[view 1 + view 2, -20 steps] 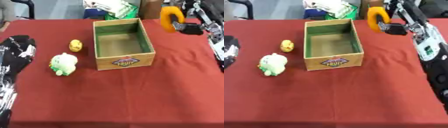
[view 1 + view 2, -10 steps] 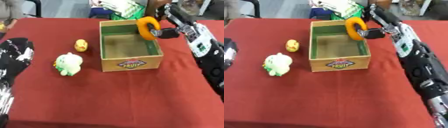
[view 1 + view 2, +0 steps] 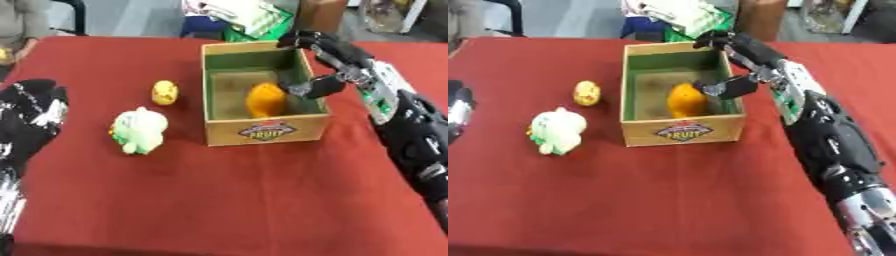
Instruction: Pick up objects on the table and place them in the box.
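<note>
An orange fruit-shaped object (image 3: 265,99) lies inside the cardboard box (image 3: 266,132), near its middle. My right hand (image 3: 327,64) hovers over the box's right wall, fingers spread open, its thumb close to the orange object and not curled round it. Left of the box, a small yellow object (image 3: 164,92) and a pale green plush toy (image 3: 140,130) sit on the red tablecloth. At the left edge my left hand (image 3: 31,114) hovers open, holding nothing.
A green and white bag (image 3: 251,16) and a brown object (image 3: 318,15) stand behind the table's far edge. Bare red cloth (image 3: 227,200) spreads in front of the box.
My right hand brought the orange object from beyond the box's right side over the box and down into it, then spread its fingers. The view has also shifted.
</note>
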